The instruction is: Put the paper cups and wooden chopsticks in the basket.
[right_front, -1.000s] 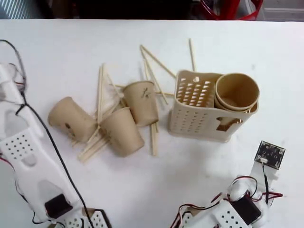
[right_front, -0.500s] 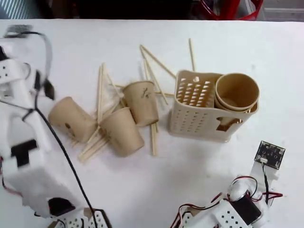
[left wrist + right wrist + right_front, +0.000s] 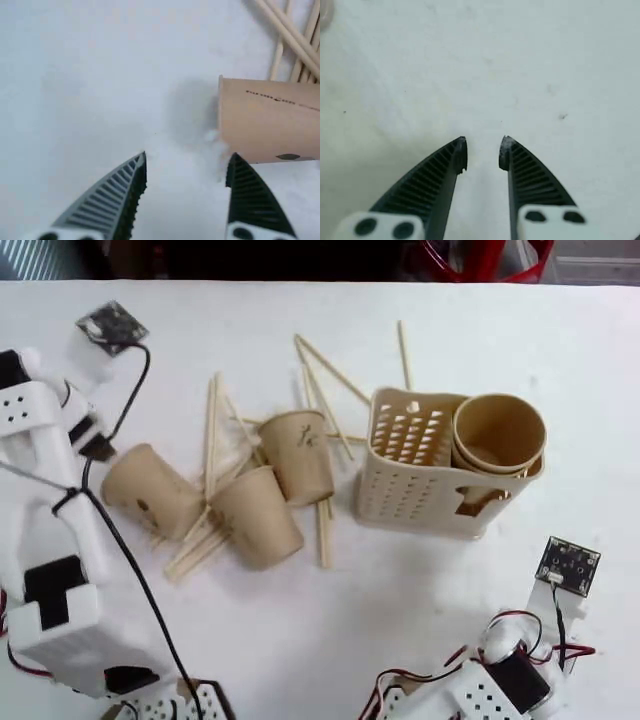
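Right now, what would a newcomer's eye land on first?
Three paper cups lie tipped over amid scattered wooden chopsticks at the middle of the table. To their right sits the basket, with nested cups already in one end. The left arm has its jaws open just beside the leftmost cup.

The right gripper (image 3: pixel 483 146) hangs over the white desk (image 3: pixel 555 55), its two dark ribbed fingers (image 3: pixel 437 182) parted by a narrow gap through which the desk surface shows. A few tiny dark specks (image 3: pixel 562 116) dot the desk beyond the tips.
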Action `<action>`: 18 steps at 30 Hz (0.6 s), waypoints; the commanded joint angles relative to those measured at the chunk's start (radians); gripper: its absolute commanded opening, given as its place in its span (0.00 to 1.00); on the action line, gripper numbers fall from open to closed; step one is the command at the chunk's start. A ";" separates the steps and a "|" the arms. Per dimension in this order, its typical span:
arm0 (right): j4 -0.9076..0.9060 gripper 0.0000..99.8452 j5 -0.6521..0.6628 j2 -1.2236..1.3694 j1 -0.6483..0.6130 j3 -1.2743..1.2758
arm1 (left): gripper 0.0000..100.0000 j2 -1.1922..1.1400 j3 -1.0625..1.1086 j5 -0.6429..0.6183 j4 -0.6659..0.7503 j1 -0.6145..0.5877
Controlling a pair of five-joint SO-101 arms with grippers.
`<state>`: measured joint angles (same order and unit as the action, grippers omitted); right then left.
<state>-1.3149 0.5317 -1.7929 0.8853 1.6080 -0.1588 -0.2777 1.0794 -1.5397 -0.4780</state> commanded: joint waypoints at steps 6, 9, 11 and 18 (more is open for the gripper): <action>0.004 0.12 0.006 -0.008 0.001 -0.003 | 0.38 -0.087 -0.008 0.124 -0.026 -0.012; 0.004 0.12 0.006 -0.008 0.001 -0.003 | 0.38 -0.145 -0.012 0.124 -0.025 -0.012; 0.004 0.12 0.006 -0.008 0.001 -0.003 | 0.38 -0.193 -0.031 0.124 -0.028 -0.012; 0.004 0.12 0.006 -0.008 0.001 -0.003 | 0.34 -0.374 -0.167 0.163 -0.095 -0.012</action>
<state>-1.3149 0.5317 -1.7929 0.8853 1.6080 -0.4749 -0.3330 1.1991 -1.5904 -0.4780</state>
